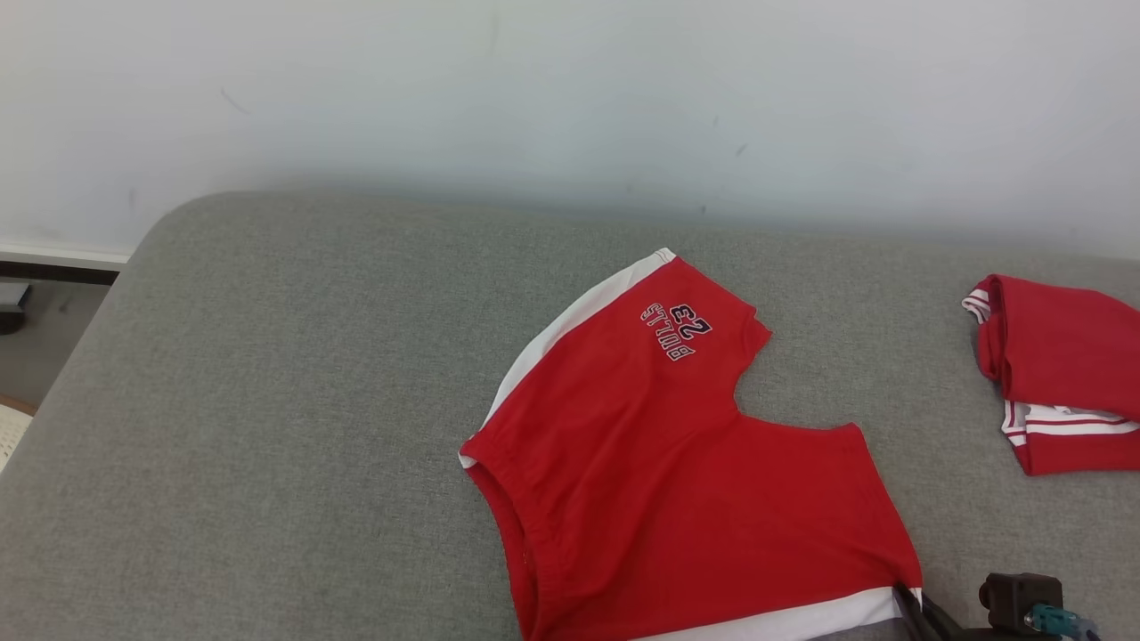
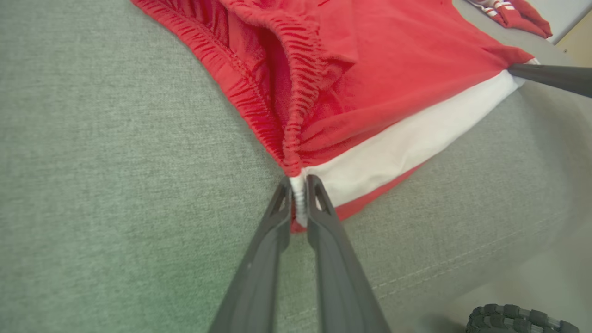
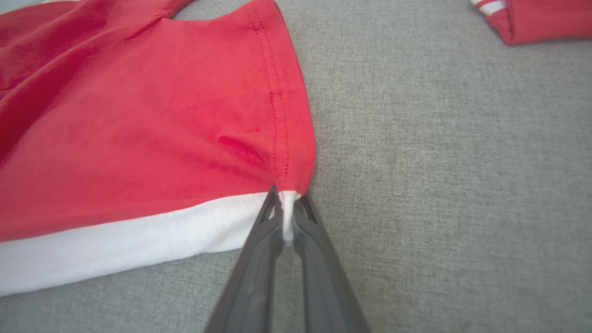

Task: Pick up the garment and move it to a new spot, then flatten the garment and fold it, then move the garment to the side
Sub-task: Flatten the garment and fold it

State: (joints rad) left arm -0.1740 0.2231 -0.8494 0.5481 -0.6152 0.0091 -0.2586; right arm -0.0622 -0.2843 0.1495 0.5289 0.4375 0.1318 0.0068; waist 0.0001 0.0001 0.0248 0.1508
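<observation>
The garment (image 1: pixel 677 481) is a pair of red shorts with white side stripes and a "BULLS 23" print, lying spread on the grey cushion (image 1: pixel 267 401). In the left wrist view my left gripper (image 2: pixel 298 194) is shut on the white corner at the elastic waistband of the garment (image 2: pixel 393 69). My right gripper (image 3: pixel 286 208) is shut on the white corner at the leg hem of the garment (image 3: pixel 138 138). That right gripper (image 1: pixel 904 595) meets the stripe's end at the head view's bottom edge, and one of its fingers (image 2: pixel 550 76) crosses the left wrist view's upper right.
A second red and white garment (image 1: pixel 1060 374) lies folded at the cushion's right end, also seen as a folded red piece (image 3: pixel 541 18) in the right wrist view. A pale wall (image 1: pixel 570 98) runs behind the cushion. The cushion's left edge drops to the floor (image 1: pixel 36 338).
</observation>
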